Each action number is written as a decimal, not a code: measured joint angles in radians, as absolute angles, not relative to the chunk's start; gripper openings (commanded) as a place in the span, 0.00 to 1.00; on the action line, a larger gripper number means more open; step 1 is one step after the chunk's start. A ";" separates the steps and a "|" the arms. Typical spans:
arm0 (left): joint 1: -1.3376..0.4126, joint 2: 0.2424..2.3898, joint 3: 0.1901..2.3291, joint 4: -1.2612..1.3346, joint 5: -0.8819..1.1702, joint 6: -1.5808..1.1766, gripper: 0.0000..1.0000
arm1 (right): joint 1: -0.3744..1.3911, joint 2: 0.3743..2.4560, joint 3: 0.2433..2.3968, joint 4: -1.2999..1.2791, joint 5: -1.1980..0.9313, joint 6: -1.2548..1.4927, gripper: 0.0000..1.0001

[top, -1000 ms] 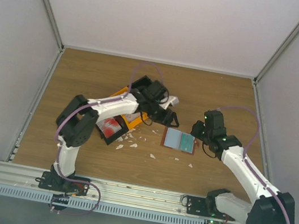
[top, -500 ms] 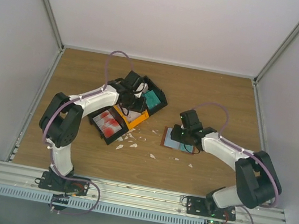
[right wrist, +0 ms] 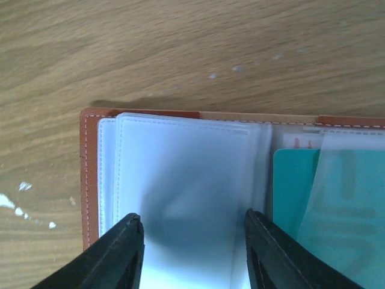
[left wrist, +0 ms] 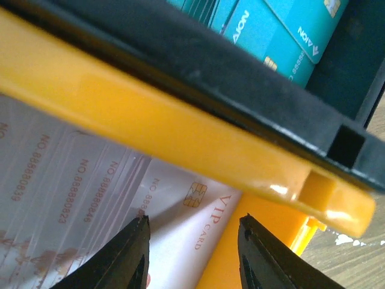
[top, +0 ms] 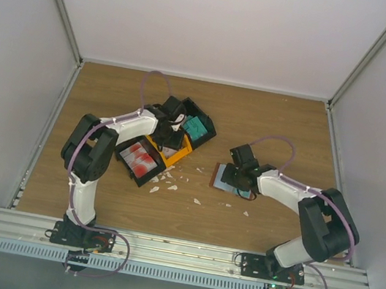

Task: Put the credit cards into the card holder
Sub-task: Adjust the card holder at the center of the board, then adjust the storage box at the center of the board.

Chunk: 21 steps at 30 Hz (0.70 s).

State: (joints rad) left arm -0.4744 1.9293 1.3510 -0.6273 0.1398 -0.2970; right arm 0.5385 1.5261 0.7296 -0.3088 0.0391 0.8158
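The card holder (top: pixel 225 182) lies open on the table, brown edge (right wrist: pixel 89 180) around clear sleeves (right wrist: pixel 180 180). A teal card (right wrist: pixel 295 192) sits in its right pocket. My right gripper (top: pixel 238 174) (right wrist: pixel 192 215) hangs open just over the left sleeve, with nothing between the fingers. White credit cards (left wrist: pixel 174 241) marked VIP fill the tray's orange compartment. Teal credit cards (left wrist: pixel 271 30) (top: pixel 196 126) lie in the black compartment beyond it, and red-and-white ones (top: pixel 141 163) at the tray's near end. My left gripper (top: pixel 171 139) (left wrist: pixel 194 220) stands open right above the top white card.
The black-and-orange tray (top: pixel 186 148) sits left of centre, its orange divider (left wrist: pixel 180 132) and black wall (left wrist: pixel 228 72) close in front of the left fingers. Small white scraps (top: pixel 172 182) litter the wood between the tray and the card holder.
The left arm swung from beside the card holder back over the tray and dropped to the white cards. The right gripper moved left and down onto the open card holder.
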 measured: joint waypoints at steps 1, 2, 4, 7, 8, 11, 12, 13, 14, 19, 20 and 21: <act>-0.473 1.932 1.357 -0.629 0.139 -0.293 0.45 | 0.538 1.527 0.735 -0.319 0.052 0.819 0.51; -0.472 1.935 1.361 -0.629 0.138 -0.287 0.46 | 0.538 1.530 0.740 -0.329 0.066 0.820 0.53; -0.470 1.938 1.368 -0.633 0.138 -0.278 0.47 | 0.538 1.538 0.752 -0.346 0.088 0.820 0.56; -0.470 1.942 1.375 -0.638 0.138 -0.270 0.48 | 0.538 1.555 0.772 -0.377 0.117 0.820 0.58; -0.470 1.943 1.376 -0.640 0.138 -0.268 0.48 | 0.538 1.560 0.780 -0.387 0.126 0.819 0.58; -0.470 1.943 1.377 -0.641 0.140 -0.255 0.48 | 0.538 1.564 0.794 -0.410 0.138 0.813 0.58; -0.470 1.944 1.380 -0.644 0.141 -0.252 0.48 | 0.539 1.563 0.801 -0.418 0.141 0.808 0.58; -0.470 1.947 1.384 -0.647 0.141 -0.248 0.47 | 0.539 1.563 0.808 -0.422 0.141 0.803 0.58; -0.469 1.950 1.388 -0.648 0.141 -0.242 0.47 | 0.539 1.560 0.814 -0.425 0.139 0.798 0.58; -0.462 1.952 1.392 -0.649 0.149 -0.224 0.47 | 0.538 1.497 0.825 -0.350 0.054 0.741 0.56; -0.460 1.953 1.393 -0.649 0.152 -0.220 0.47 | 0.539 1.488 0.825 -0.314 0.017 0.729 0.55; -0.459 1.953 1.393 -0.649 0.152 -0.216 0.48 | 0.540 1.486 0.825 -0.278 -0.017 0.717 0.55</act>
